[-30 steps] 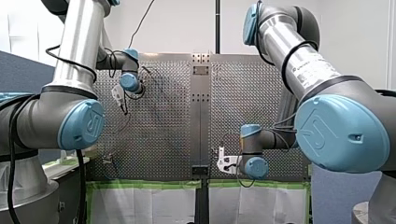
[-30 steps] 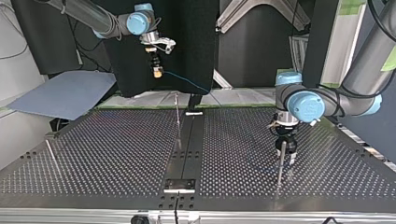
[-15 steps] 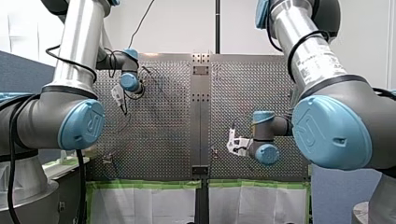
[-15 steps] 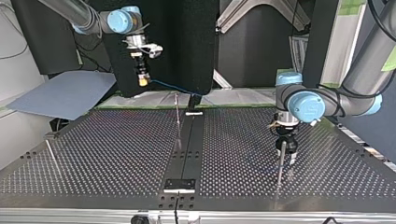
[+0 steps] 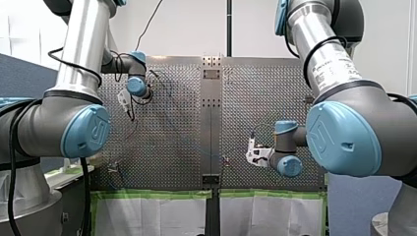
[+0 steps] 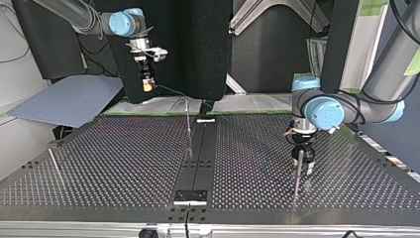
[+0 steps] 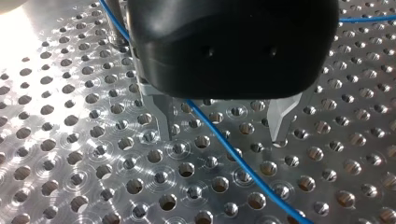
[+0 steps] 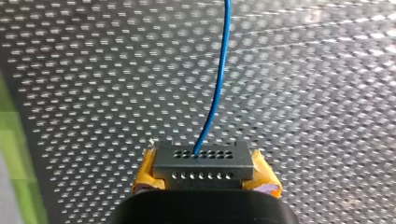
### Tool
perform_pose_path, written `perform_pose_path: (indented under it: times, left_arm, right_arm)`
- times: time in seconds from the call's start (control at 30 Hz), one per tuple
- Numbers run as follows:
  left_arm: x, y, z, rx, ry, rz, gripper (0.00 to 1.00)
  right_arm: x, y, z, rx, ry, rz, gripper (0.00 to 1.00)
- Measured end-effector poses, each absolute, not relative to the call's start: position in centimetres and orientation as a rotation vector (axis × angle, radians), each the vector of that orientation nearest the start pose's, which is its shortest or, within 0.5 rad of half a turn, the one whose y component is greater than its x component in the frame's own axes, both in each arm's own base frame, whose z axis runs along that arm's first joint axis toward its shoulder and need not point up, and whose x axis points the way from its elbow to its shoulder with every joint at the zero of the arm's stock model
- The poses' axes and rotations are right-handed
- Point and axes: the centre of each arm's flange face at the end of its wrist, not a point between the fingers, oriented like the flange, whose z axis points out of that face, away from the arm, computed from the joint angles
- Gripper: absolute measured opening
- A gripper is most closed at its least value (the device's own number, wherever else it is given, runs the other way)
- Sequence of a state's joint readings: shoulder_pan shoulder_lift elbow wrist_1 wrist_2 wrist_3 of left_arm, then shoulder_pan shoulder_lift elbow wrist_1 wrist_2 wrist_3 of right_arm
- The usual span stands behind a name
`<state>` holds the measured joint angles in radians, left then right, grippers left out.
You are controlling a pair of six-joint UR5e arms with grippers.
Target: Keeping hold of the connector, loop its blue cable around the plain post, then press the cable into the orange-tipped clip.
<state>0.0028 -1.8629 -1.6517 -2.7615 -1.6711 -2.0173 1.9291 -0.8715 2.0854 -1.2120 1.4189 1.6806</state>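
My right gripper [image 8: 205,186] is shut on a grey connector [image 8: 203,163], with a yellow pad [image 8: 144,175] on each side of it. A blue cable [image 8: 217,88] leaves the connector and runs ahead over the perforated plate. At the top view's upper left, my right gripper [image 6: 145,84] hangs high above the plate's far edge, and the cable [image 6: 171,90] trails toward the middle. My left gripper [image 7: 222,126] stands open just above the plate, with the cable [image 7: 233,156] lying between its metal fingers [image 7: 163,116]. In the top view my left gripper [image 6: 302,159] stands behind a thin post [image 6: 296,176].
Another thin post [image 6: 188,126] stands by the plate's dark centre strip [image 6: 198,158]. A third post [image 6: 54,166] leans at the top view's left edge. A grey sheet [image 6: 69,101] lies beyond the plate's far left corner. Green tape [image 5: 157,195] lines the plate's edge in the front view.
My right arm has carried the connector toward the top view's left, drawing the blue cable after it; in the front view it moved right. My left arm has stayed put.
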Motion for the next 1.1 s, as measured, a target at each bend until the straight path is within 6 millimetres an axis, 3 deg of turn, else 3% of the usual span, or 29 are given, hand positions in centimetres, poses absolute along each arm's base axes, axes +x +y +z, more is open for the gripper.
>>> perform_pose_path:
  times: [0.47, 0.83, 1.1]
  left_arm:
    - [58.8, -12.2, 32.7, -0.428, 1.513, -0.271, 1.00]
    - [58.7, -12.3, 32.7, -0.426, 1.519, -0.269, 1.00]
    - [58.6, -12.4, 32.7, -0.425, 1.520, -0.270, 1.00]
  right_arm:
    - [32.8, -41.3, 0.3, 1.602, -1.020, 1.658, 0.00]
    - [33.1, -40.9, -2.6, 1.657, -1.053, 1.630, 0.00]
    - [33.2, -41.0, -3.0, 1.661, -1.059, 1.625, 0.00]
